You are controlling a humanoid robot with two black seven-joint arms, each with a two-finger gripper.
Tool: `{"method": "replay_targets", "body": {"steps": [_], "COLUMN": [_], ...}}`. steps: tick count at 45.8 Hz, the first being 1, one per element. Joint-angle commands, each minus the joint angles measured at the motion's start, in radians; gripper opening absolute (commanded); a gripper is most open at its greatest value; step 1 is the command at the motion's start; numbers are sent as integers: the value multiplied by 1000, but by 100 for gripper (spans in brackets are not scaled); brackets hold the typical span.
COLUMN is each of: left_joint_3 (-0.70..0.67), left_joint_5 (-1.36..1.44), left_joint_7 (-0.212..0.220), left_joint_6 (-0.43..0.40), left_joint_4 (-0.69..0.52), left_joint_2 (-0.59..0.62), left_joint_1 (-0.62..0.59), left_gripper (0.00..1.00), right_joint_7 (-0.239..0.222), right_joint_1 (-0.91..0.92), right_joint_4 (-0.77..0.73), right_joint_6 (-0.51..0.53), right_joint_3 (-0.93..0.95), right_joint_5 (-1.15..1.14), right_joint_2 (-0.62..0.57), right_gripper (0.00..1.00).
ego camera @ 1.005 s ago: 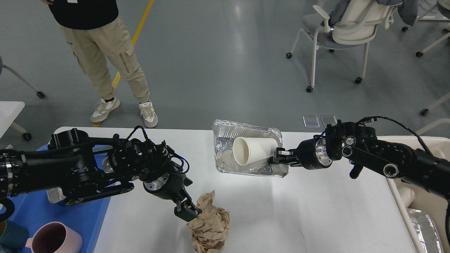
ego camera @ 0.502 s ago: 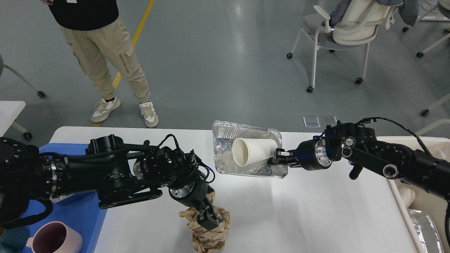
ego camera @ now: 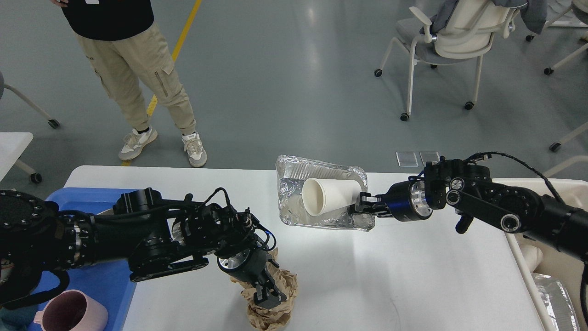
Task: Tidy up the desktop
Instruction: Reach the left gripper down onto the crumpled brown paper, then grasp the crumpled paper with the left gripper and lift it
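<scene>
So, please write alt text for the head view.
Left gripper presses into crumpled brown paper on the white desktop. Right gripper holds a foil tray containing a white paper cup.

A wide white desktop (ego camera: 390, 280) with rounded corners fills the lower part of the view. A crumpled brown paper wad (ego camera: 271, 308) lies on it near the front edge, and a blue tray (ego camera: 108, 287) rests on its left end, holding a pink mug (ego camera: 71, 315).
</scene>
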Motion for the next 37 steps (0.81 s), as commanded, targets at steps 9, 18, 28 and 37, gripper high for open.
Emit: {"method": "replay_targets", "body": {"steps": [9, 18, 28, 37], "left_joint_3": [31, 24, 7, -31], "left_joint_5": [10, 15, -8, -146], "left_joint_7": [-21, -38, -62, -67], "left_joint_6": [14, 34, 152, 238], "left_joint_4": [19, 15, -10, -27], "left_joint_2": [53, 131, 329, 526], "left_joint_1": [2, 7, 28, 125], "left_gripper": [0, 0, 0, 0], "right_joint_7": [-2, 0, -2, -3], "right_joint_1": [-1, -10, -13, -21], "right_joint_4": [0, -2, -3, -3], "right_joint_6": [0, 0, 0, -6], "right_joint_3": [0, -5, -8, -10], "right_joint_5": [0, 0, 0, 0], "right_joint_2": [0, 0, 0, 0], "right_gripper": [0, 0, 0, 0]}}
